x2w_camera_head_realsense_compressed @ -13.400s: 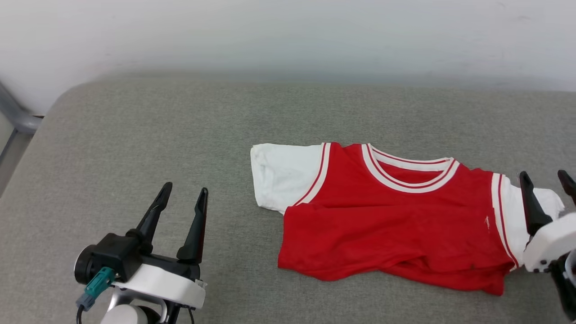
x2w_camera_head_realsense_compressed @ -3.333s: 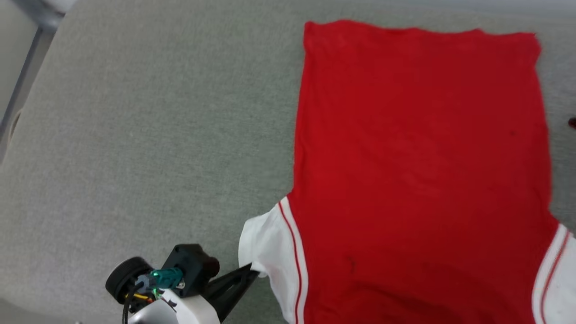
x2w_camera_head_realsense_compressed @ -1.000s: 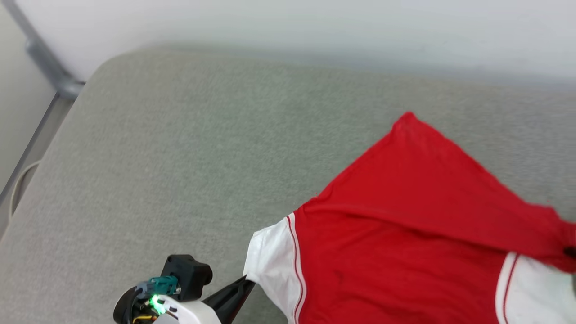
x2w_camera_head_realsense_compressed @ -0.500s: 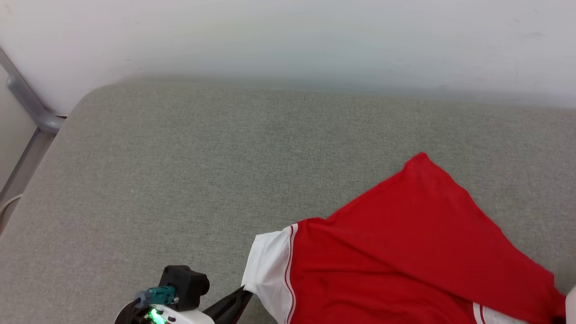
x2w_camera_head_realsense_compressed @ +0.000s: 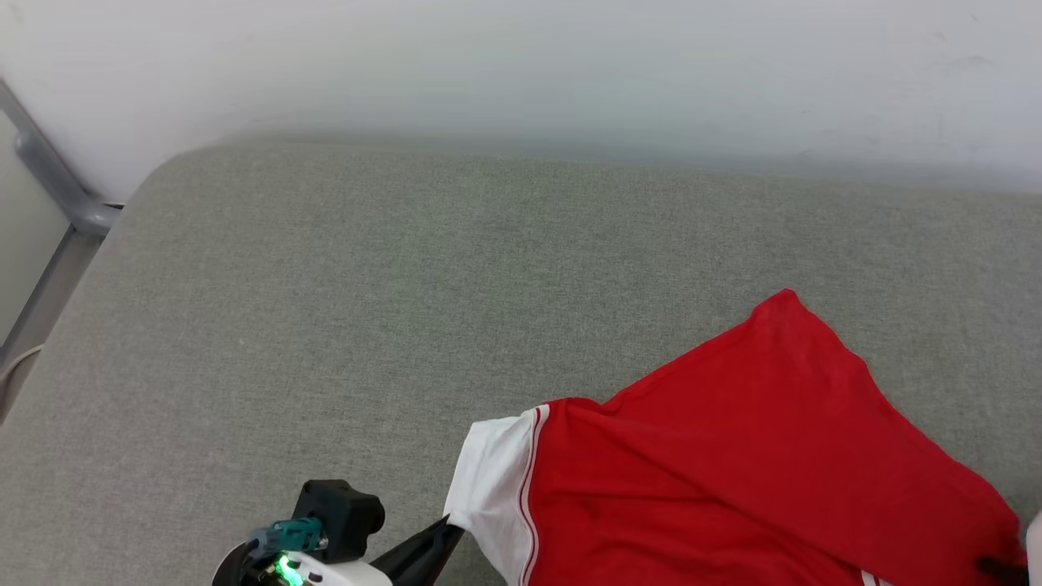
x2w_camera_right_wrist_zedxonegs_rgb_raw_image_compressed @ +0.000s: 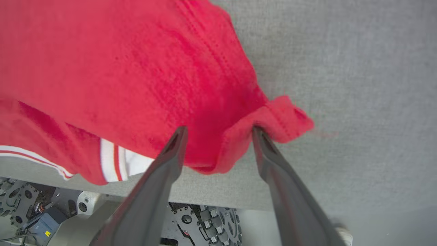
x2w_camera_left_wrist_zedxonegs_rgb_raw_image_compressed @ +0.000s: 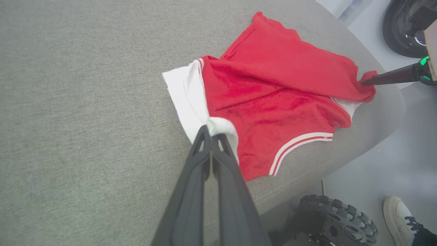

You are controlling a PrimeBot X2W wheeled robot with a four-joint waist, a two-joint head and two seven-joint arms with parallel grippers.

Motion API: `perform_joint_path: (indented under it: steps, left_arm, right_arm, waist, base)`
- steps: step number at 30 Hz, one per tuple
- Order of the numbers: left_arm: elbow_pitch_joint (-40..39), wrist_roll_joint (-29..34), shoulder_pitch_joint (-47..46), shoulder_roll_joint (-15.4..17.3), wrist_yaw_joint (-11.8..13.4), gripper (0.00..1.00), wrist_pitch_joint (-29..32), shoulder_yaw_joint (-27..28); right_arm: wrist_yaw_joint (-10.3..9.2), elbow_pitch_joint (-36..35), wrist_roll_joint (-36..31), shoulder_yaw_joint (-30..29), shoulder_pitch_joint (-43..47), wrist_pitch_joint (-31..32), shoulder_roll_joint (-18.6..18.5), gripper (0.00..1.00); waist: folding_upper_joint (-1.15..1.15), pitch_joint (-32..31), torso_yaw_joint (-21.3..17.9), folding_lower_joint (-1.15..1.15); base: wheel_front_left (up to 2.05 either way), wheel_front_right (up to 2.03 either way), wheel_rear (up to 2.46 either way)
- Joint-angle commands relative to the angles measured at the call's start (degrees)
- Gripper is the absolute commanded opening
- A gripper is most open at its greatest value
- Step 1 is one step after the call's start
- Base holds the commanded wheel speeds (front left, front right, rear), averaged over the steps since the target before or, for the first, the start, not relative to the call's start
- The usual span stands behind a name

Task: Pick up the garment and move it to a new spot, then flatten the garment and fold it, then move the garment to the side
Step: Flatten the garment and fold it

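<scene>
Where the grey cushion [x2w_camera_head_realsense_compressed: 366,285] ends at its front edge, a knobbly black wheel [x2w_camera_left_wrist_zedxonegs_rgb_raw_image_compressed: 338,218] and a person's white shoe [x2w_camera_left_wrist_zedxonegs_rgb_raw_image_compressed: 397,212] stand on the floor, at 5 o'clock in the left wrist view.

Just beyond that edge, at 7 o'clock in the head view, the left gripper [x2w_camera_head_realsense_compressed: 446,533] has its two dark fingers pressed tight together on the outer edge of a white sleeve [x2w_camera_head_realsense_compressed: 495,480] of the garment [x2w_camera_head_realsense_compressed: 733,464]. Its own wrist view shows the same pinch, with the sleeve cloth bunched over the closed fingertips.

The right gripper [x2w_camera_right_wrist_zedxonegs_rgb_raw_image_compressed: 219,129] sits at 4 o'clock in the head view, at the frame's very edge. In the right wrist view its fingers stand wide apart. A bunched red hem corner [x2w_camera_right_wrist_zedxonegs_rgb_raw_image_compressed: 283,116] lies between them and drapes against the 3 o'clock finger, loose and not squeezed.

The garment lies plain red side up on the cushion, close to the front edge, filling the 4 to 5 o'clock part of the head view. One lower corner is drawn back diagonally across the body toward the right gripper, so a red fold rises to a point at 3 o'clock. Red-and-white striped trim runs along the sleeve seam. In the left wrist view a striped band curves along the garment's edge nearest the cushion's front.

Past the garment the cushion runs on toward 12 o'clock to a pale wall [x2w_camera_head_realsense_compressed: 521,65], and a grey metal rail [x2w_camera_head_realsense_compressed: 49,183] stands at 10 o'clock.
</scene>
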Motion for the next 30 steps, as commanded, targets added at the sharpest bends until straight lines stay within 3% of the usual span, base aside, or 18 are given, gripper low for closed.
perform_joint_path:
  steps: [1,8,15,22,30]
  left_arm:
    - [-0.16,0.29,-0.47,-0.09,-0.06,0.00,-0.27,-0.04]
    - [-1.11,1.58,-2.23,-0.61,-0.68,0.00,-0.12,-0.28]
    - [-2.34,3.02,-4.74,-1.51,-1.51,0.00,0.08,-0.53]
    - [-1.75,3.75,-7.09,-2.90,-2.96,0.00,-0.12,-0.89]
    - [-0.26,3.55,-8.53,-5.07,-4.76,0.00,-1.08,-1.36]
  right_arm:
    - [-0.03,-0.55,0.59,0.08,-1.34,0.36,-0.45,1.00]
    - [-0.03,-7.06,2.67,1.36,-8.92,5.15,-3.52,1.00]
    - [-0.04,-9.91,0.67,4.89,-20.72,9.64,-2.61,1.00]
    - [-0.03,-4.79,-3.73,7.46,-29.01,11.43,-1.28,1.00]
    - [-0.03,3.50,-8.26,7.30,-34.03,10.37,-2.79,1.00]
  waist:
    - [-0.01,0.33,0.24,0.01]
    - [-0.01,3.55,2.49,0.01]
    - [-0.01,9.25,6.42,0.01]
    - [-0.01,14.42,11.15,0.01]
    - [-0.01,18.06,15.75,0.01]
  base:
    - [0.00,0.00,0.00]
    - [0.00,0.00,0.00]
    - [0.00,0.00,0.00]
    - [0.00,0.00,0.00]
    - [0.00,0.00,0.00]
